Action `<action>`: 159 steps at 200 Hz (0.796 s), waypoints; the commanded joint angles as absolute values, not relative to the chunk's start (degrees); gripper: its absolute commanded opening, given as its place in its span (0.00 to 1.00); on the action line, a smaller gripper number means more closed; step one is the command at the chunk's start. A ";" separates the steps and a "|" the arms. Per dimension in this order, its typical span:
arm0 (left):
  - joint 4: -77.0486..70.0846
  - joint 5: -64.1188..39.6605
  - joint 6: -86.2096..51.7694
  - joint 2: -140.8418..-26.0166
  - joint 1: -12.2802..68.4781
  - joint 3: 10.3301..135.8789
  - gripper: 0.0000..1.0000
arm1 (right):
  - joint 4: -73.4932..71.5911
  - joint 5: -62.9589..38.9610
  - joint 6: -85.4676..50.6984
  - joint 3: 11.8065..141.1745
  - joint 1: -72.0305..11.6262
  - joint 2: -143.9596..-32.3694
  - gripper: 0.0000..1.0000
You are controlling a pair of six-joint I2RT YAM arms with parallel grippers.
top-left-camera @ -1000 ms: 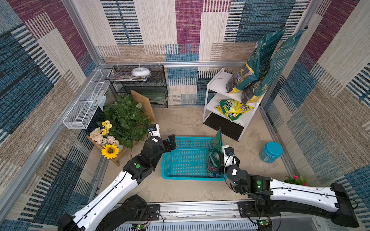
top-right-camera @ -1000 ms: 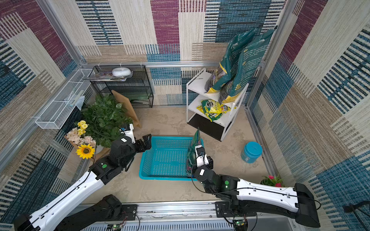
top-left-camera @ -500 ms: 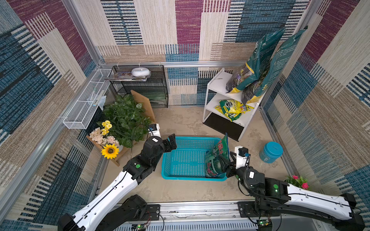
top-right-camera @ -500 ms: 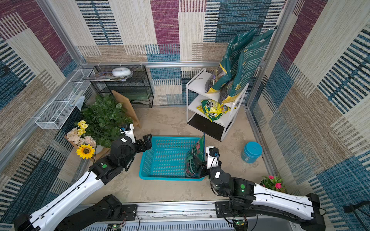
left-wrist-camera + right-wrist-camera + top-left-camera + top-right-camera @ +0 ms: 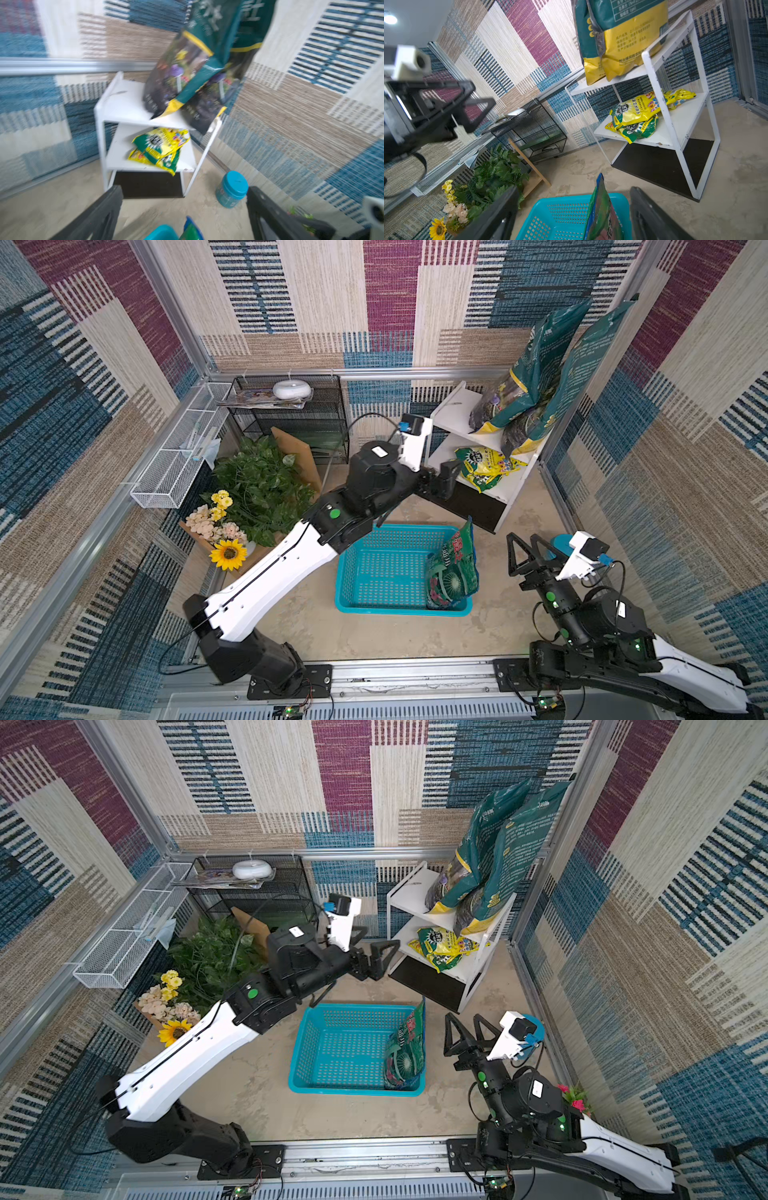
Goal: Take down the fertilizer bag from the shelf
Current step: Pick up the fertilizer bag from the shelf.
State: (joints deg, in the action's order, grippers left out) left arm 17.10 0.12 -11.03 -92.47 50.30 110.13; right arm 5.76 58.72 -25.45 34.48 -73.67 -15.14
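The white shelf (image 5: 455, 416) stands at the back right. Two tall dark green fertilizer bags (image 5: 536, 377) lean on its top board, and yellow-green bags (image 5: 486, 466) lie on the middle board. A green and red bag (image 5: 453, 568) stands against the right wall of the teal basket (image 5: 399, 609). My left gripper (image 5: 382, 936) hangs open and empty just left of the shelf's lower tier. The left wrist view shows the shelf (image 5: 124, 104) ahead, blurred. My right gripper (image 5: 521, 537) is open and empty, right of the basket; its wrist view looks over the basket bag (image 5: 602, 216).
A black wire rack (image 5: 291, 423) and a white wire basket (image 5: 174, 460) line the back left. Leafy plants and flowers (image 5: 257, 485) fill the left floor. A teal jar (image 5: 231, 189) stands by the right gripper, and pink flowers (image 5: 575, 1098) sit near the right arm.
My right gripper opened, let go of the green and red bag in the basket and drew back to the right. My left arm swung from the basket's left corner up toward the shelf.
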 commanded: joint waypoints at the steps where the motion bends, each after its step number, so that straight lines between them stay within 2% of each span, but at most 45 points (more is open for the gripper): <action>1: 25.96 -0.53 -5.18 -103.19 50.97 125.93 0.96 | 5.98 58.01 -25.84 31.20 -73.74 -12.75 0.87; 12: 28.45 -1.10 -4.63 -110.08 50.70 136.66 0.93 | 4.21 55.01 -23.49 29.09 -73.71 -11.54 0.87; 34: 34.24 -3.07 -1.98 -125.13 50.62 162.03 0.91 | 6.58 50.17 -25.07 27.71 -73.74 -11.05 0.87; 46: 32.81 -3.73 -1.12 -130.20 50.30 169.13 0.91 | 6.54 47.65 -25.59 27.05 -73.74 -11.44 0.87; 54: 29.18 -4.85 -0.88 -130.90 49.90 168.40 0.91 | 5.96 45.98 -25.66 26.73 -73.69 -11.74 0.87; 87: 7.29 -7.68 -3.05 -126.50 47.54 150.43 0.91 | 6.20 40.25 -26.14 28.44 -73.73 -14.74 0.85; 131: 5.84 -8.70 -2.19 -135.16 46.79 162.74 0.91 | 6.51 39.36 -25.69 29.20 -73.72 -17.82 0.86; 159: 6.83 -9.56 -2.28 -131.34 46.28 157.22 0.91 | 8.09 45.61 -25.35 29.92 -73.73 -17.04 0.86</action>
State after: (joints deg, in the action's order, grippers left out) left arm 8.45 -8.01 -2.50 -134.10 46.92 160.55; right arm 7.79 40.62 -25.87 29.47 -73.67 -17.82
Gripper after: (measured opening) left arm 0.909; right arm 0.856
